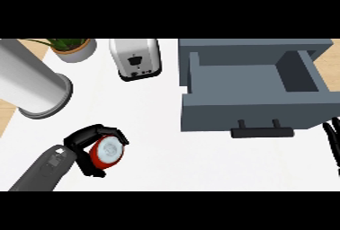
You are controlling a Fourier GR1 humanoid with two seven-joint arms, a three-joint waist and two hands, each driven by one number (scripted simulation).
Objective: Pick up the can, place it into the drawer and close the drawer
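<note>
At the far upper left of the frame you have a large pale cylinder [32, 83] standing upright on the white counter [159, 143], with a potted plant [72, 47] just to its right at the top edge. Lower left: your left hand [85, 143] comes in from the bottom edge on its grey forearm, fingers and thumb curled round the can [108, 152]. The can is red with a pale round end turned up toward you, and it sits inside that grasp. Whether it rests on the counter or is lifted off it, you cannot tell. Top centre: a toaster [136, 58]. Right half: the grey drawer [256, 105] stands pulled open, its dark handle [262, 131] facing the lower edge. Far right edge: only dark fingers of the right hand [332, 143] show; you cannot tell their state.
</note>
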